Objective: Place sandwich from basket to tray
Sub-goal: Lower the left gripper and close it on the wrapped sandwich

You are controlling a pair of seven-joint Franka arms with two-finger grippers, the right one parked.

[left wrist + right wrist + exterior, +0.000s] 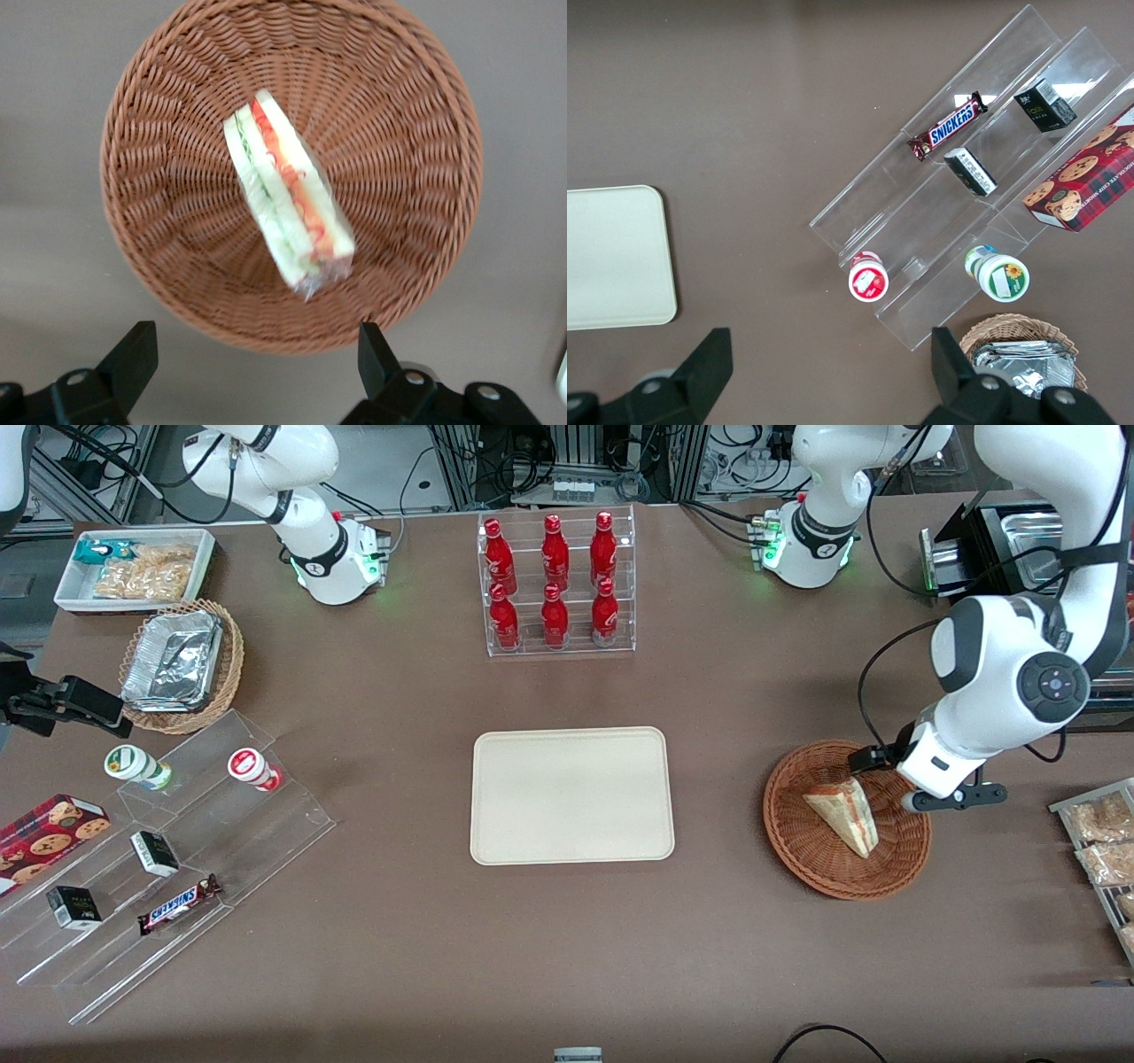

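Observation:
The sandwich (842, 817) (288, 202), a wrapped white-bread wedge with red and green filling, lies in the round reddish-brown wicker basket (797, 841) (168, 133) toward the working arm's end of the table. My gripper (926, 797) (257, 359) hovers above the basket's rim, open, with nothing between its black fingers (133, 354). The wrist view shows the fingers apart over the rim and bare table, clear of the sandwich. The cream-beige tray (571, 795) lies flat at the table's middle with nothing on it.
A clear rack of red bottles (555, 584) stands farther from the front camera than the tray. Bagged snacks (1099, 841) lie at the working arm's table edge. A stepped acrylic shelf (168, 850) with small goods and a tan basket of foil trays (182, 664) sit toward the parked arm's end.

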